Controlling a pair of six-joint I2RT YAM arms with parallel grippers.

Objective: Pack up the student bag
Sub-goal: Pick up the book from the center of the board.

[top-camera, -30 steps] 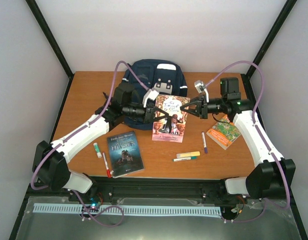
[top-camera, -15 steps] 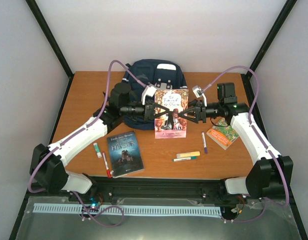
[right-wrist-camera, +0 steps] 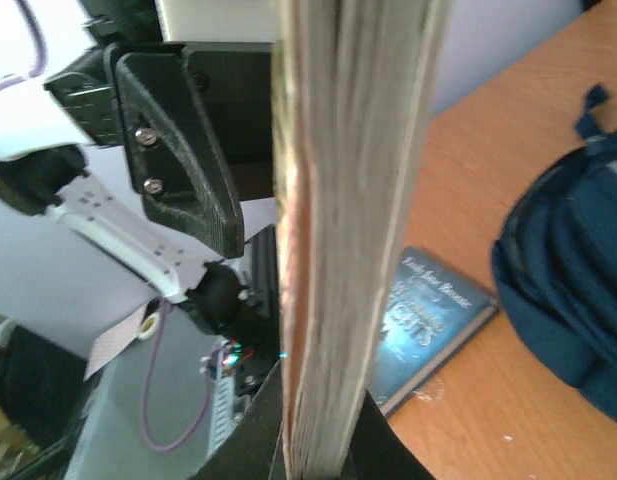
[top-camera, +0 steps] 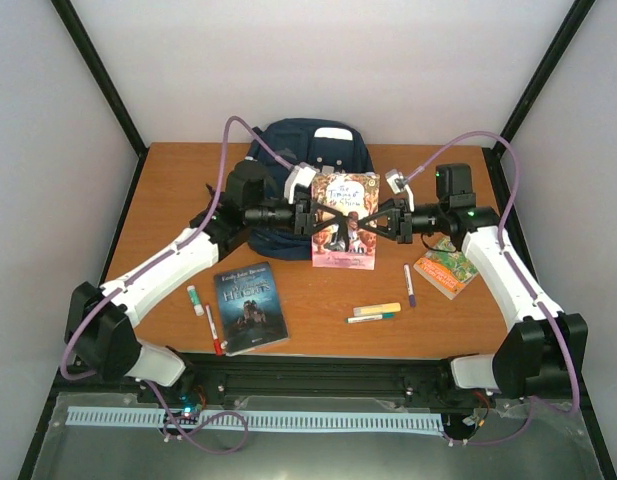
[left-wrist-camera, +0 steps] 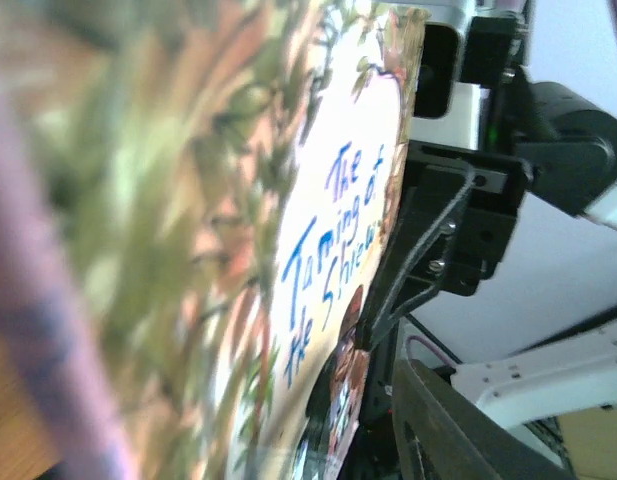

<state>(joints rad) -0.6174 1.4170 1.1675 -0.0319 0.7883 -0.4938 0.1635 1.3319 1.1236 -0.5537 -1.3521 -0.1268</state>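
The navy student bag [top-camera: 313,150] lies at the back middle of the table; part of it shows in the right wrist view [right-wrist-camera: 568,270]. A pink book, "The Taming of the Shrew" [top-camera: 345,222], is held up in the air just in front of the bag. My left gripper [top-camera: 313,217] is opening at its left edge and my right gripper [top-camera: 378,220] is shut on its right edge. The left wrist view shows the cover [left-wrist-camera: 318,250] close up. The right wrist view shows the page edge [right-wrist-camera: 348,220] between my fingers.
A dark blue book [top-camera: 251,305] lies front left, with a red marker [top-camera: 214,330] and a glue stick [top-camera: 195,299] beside it. A green and orange book [top-camera: 448,268] lies on the right. A purple marker [top-camera: 409,285], a yellow highlighter [top-camera: 377,309] and a green marker [top-camera: 371,318] lie front middle.
Both grippers already had the pink book up in the air, and it has moved slightly back towards the bag. Its cover has straightened to face the camera.
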